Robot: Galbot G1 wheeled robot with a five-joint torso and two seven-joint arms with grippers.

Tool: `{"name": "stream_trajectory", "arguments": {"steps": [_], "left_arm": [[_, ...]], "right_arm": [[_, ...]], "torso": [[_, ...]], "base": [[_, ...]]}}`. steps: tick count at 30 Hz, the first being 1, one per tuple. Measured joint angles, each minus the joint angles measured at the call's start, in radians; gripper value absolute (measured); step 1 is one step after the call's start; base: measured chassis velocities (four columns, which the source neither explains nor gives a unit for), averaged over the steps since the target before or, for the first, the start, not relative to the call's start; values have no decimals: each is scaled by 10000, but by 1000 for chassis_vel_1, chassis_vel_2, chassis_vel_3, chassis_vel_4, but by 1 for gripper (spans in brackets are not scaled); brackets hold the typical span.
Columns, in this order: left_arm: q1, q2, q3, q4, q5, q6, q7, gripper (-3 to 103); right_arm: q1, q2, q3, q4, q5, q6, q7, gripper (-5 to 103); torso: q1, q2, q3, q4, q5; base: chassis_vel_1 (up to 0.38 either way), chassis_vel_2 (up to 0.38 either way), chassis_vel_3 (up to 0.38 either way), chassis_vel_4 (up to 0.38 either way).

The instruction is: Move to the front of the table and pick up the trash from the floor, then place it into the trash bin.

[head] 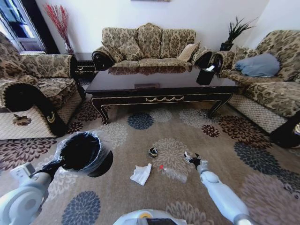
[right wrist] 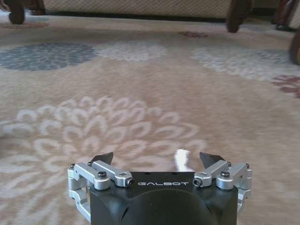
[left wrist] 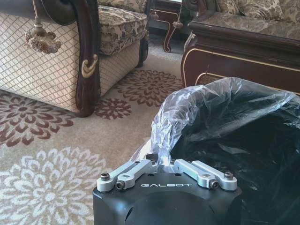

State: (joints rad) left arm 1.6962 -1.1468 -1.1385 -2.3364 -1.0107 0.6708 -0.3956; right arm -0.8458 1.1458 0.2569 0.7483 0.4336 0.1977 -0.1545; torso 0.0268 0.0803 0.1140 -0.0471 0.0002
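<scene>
Right claw (head: 191, 158) low in the lower middle of the head frame, just over the carpet (head: 140, 197), jaws spread wide with nothing between them. Open wide in the right wrist frame too (right wrist: 159, 161), with flowered carpet and something small and white ahead and sofa feet far off along the top edge.

Left claw (head: 60, 162) at the lower left of the head frame, pinched tight on the rim of the trash bin (head: 82, 151). Bin held up off the floor, tipped, mouth wide, clear bag liner (left wrist: 187, 112) puffed around its edge. Closed on the liner and rim in the left wrist frame (left wrist: 161, 161).

3 bits of trash on the carpet, bottom middle of the head frame: white tissue (head: 141, 174) left, clear bottle (head: 173, 174) with red cap just right of it and just beside the right claw, small dark round thing (head: 153, 152) a bit higher up.

Long dark table (head: 159, 84) across the middle of the frame, well apart from the trash. Wide open carpet between table edge and trash. Sofas (head: 33, 89) closing in the left, right and far sides.
</scene>
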Motion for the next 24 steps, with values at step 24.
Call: {"name": "stream_trajectory", "arguments": {"steps": [24], "left_arm": [[-238,4,234,199,0,13,-53,3]], "right_arm": [[1723,946,559,-2346,-998,412,787,100]], "torso": [[0,0,0,-1,-2]], "base": [[0,0,0,0]]}}
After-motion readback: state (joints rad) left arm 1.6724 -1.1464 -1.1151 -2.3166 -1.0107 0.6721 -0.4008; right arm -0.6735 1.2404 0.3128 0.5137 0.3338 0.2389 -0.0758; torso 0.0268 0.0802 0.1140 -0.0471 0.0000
